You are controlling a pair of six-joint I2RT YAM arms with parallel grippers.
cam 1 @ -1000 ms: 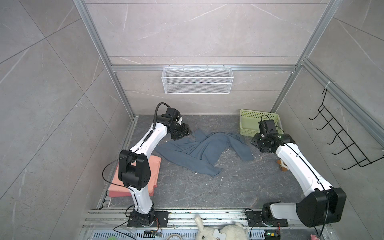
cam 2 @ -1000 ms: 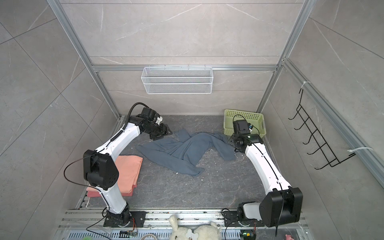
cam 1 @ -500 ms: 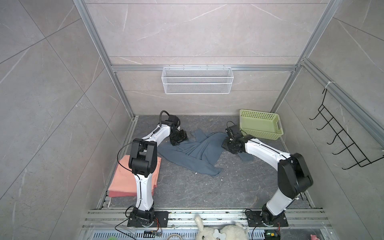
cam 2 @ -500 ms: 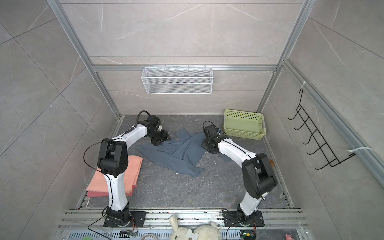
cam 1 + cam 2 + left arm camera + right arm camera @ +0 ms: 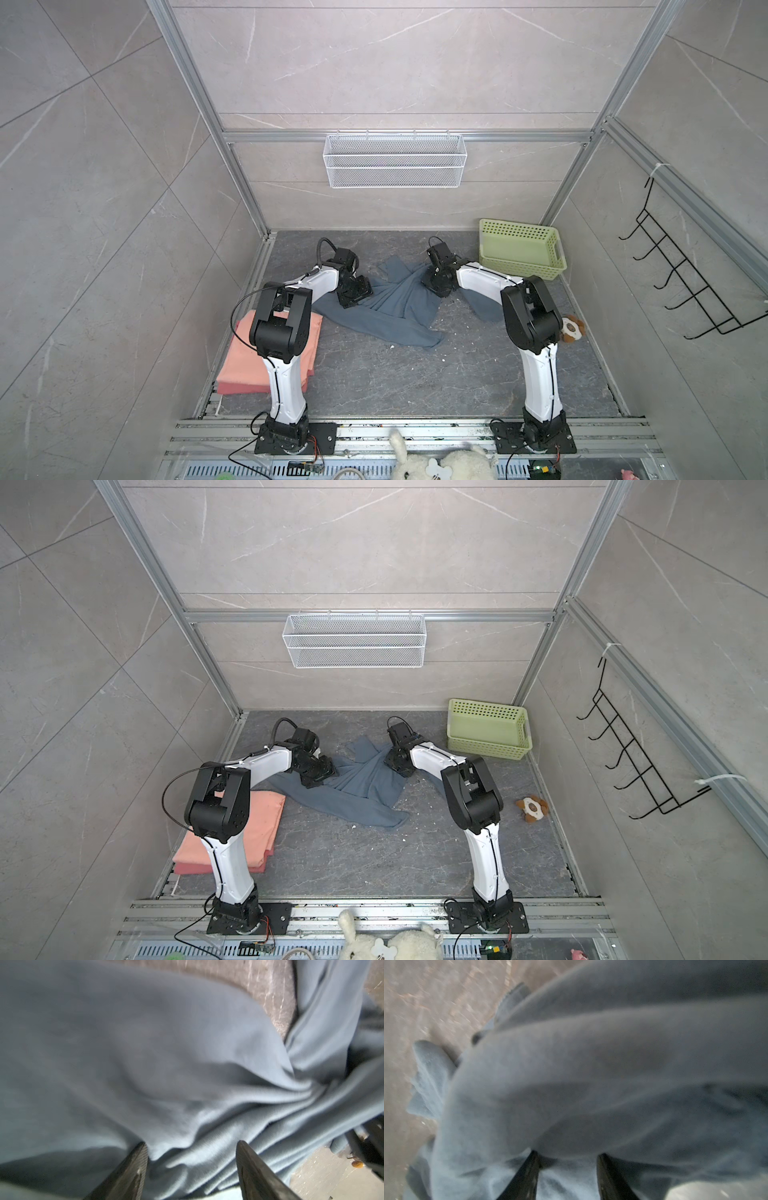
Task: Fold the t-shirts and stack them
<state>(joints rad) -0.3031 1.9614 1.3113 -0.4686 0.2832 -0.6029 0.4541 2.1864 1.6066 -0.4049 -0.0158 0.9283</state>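
Observation:
A slate blue-grey t-shirt (image 5: 399, 316) (image 5: 357, 800) lies crumpled mid-table in both top views. My left gripper (image 5: 353, 293) (image 5: 318, 773) is down on its left edge. The left wrist view shows this gripper (image 5: 191, 1147) open, with wrinkled blue cloth (image 5: 166, 1053) under and between the fingers. My right gripper (image 5: 436, 284) (image 5: 397, 762) presses into the shirt's bunched right part. Its jaws (image 5: 568, 1157) stand apart, with thick folds (image 5: 591, 1064) bulging over the tips. Folded salmon-pink t-shirts (image 5: 245, 361) (image 5: 262, 825) sit stacked at the table's left edge, partly behind the left arm.
A pale green basket (image 5: 519, 253) (image 5: 486, 729) stands at the back right. A small brown-and-white plush toy (image 5: 572, 328) (image 5: 532, 809) lies by the right wall. A white wire basket (image 5: 395, 166) hangs on the back wall and a black hook rack (image 5: 685, 291) on the right wall.
The right gripper swung from beside the green basket leftward onto the blue shirt. The left gripper came down and nearer onto the shirt's left edge. Both arms folded at the elbow.

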